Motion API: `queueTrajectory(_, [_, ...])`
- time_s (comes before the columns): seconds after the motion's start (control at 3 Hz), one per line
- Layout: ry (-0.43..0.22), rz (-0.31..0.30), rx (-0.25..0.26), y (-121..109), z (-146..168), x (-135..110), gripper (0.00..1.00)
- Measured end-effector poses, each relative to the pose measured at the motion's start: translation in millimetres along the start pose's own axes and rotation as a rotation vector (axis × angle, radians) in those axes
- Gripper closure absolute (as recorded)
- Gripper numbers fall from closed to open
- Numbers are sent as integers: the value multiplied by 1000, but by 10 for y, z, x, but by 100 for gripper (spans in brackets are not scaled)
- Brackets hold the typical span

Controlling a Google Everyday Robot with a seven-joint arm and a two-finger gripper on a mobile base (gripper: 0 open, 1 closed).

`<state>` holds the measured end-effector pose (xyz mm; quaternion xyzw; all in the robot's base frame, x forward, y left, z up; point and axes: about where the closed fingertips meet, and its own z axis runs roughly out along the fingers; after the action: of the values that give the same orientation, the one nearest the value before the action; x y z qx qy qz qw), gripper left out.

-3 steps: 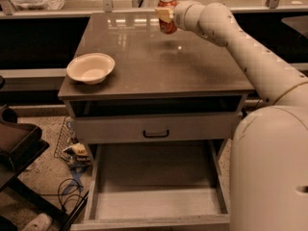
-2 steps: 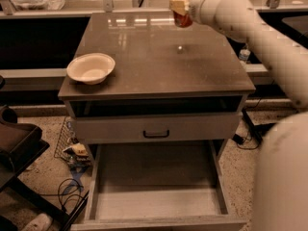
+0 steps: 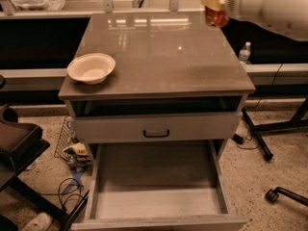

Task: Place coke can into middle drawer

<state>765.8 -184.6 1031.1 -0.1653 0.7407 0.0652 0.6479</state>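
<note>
The pincer (image 3: 215, 3) hangs high over the bench's (image 3: 159, 47) back right corner, grasping the coke can (image 3: 216, 17), with the open middle drawer (image 3: 154, 174) far below, to its left.

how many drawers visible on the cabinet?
2. One closed drawer, black handle, under the open slot; the middle drawer below it, pulled out, floor bare. Any lower one would be hidden. Pincer holds the coke can above the top's far-right corner.
</note>
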Motion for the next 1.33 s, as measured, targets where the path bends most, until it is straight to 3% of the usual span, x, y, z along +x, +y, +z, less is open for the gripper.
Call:
queueTrajectory(0.33, [44,3,19,69,-674,129,100])
queueTrajectory(0.67, [74,40,22,255,-1176,412,100])
queueTrajectory(1.0, [103,113,-5,455,-1389,842,100])
queueTrajectory(1.33, [141,224,-44,529,-1418,1569,100])
